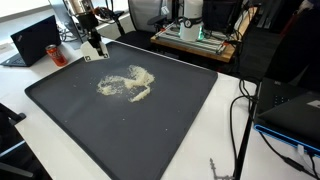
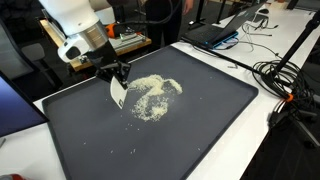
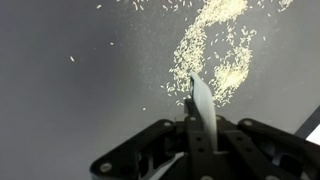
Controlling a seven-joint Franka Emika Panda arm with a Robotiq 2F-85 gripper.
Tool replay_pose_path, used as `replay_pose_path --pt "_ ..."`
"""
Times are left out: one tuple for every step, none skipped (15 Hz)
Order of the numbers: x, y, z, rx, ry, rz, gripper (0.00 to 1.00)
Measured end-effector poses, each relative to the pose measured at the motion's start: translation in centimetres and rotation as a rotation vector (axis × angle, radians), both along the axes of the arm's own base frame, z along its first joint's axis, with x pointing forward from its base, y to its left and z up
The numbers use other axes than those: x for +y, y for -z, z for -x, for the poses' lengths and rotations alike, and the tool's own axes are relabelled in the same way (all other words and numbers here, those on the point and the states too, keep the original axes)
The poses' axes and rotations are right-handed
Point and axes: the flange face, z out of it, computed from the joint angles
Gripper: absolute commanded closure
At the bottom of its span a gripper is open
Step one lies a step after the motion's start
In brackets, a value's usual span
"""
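Hand [image 1: 97,43] hovers near the far edge of a dark mat [image 1: 60,100] in an exterior view, grains [image 1: 128,84] scattered mid-mat. In an exterior view it grips a white scraper [image 2: 117,92] beside the grains; the wrist view shows its blade at their edge.

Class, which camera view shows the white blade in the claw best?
The wrist view: the white blade sits close and centred, pinched in the claw, its tip by the grains. The exterior views show it far smaller, though one shows it plainly as a white card.
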Motion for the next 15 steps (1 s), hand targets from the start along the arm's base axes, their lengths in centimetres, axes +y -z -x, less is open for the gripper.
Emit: replay_pose_path --pt "-0.6 0.4 0.8 -0.021 0.000 -0.031 0.99" --pt "-1.2 0.8 1.5 -0.043 -0.004 -0.064 0.99" --pt "-1.7 1.1 2.3 -0.069 -0.011 -0.098 0.99" --pt "-2.2 1.4 3.1 -0.096 -0.019 -0.130 0.99" --pt "-2.6 1.6 3.9 -0.122 -0.027 -0.162 0.99" --pt "-3.0 1.9 4.7 -0.145 -0.033 -0.190 0.99" --pt "-3.4 2.1 5.5 -0.167 -0.039 -0.216 0.99" --pt "-3.7 2.3 6.2 -0.188 -0.043 -0.240 0.99" --pt "-4.0 2.5 7.0 -0.209 -0.048 -0.265 0.99" --pt "-4.2 2.8 7.8 -0.226 -0.051 -0.284 0.99" --pt "-4.5 3.0 8.6 -0.240 -0.054 -0.302 0.99" --pt "-4.7 3.2 9.3 -0.254 -0.057 -0.316 0.99" --pt "-4.9 3.5 10.1 -0.267 -0.060 -0.332 0.99" --pt "-5.0 3.8 10.8 -0.275 -0.063 -0.345 0.99" --pt "-5.1 4.2 11.6 -0.279 -0.067 -0.357 0.99"
